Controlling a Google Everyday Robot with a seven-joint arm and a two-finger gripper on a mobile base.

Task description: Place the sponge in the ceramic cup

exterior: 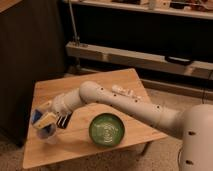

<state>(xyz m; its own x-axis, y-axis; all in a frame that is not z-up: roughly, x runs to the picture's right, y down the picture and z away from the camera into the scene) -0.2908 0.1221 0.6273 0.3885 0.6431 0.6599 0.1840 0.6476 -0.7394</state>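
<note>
The pincer [44, 125] sits well to the left of the dark-green bowl [106, 129], over the front-left part of the wooden table [75, 147]. It is clenched on the sponge [36, 118]. The bright blue at the pincer's left edge and at its lower tip is its own fingertips. The sponge is up in the pincer's grip, not lying on the table.

The ceramic cup [51, 137] stands left of the bowl too, directly under the pincer. A good part of it shows below the pincer's tip, and the rest is covered. Whether the sponge already touches the cup's rim or inside cannot be told.

A black flat object with pale stripes [63, 120] lies on the table between the bowl and the pincer, just beside the wrist. The white arm [120, 105] runs from behind the bowl's right side, across above the bowl, and down to the left. A small white item [123, 91] rests on the table behind the bowl, just past the arm.
</note>
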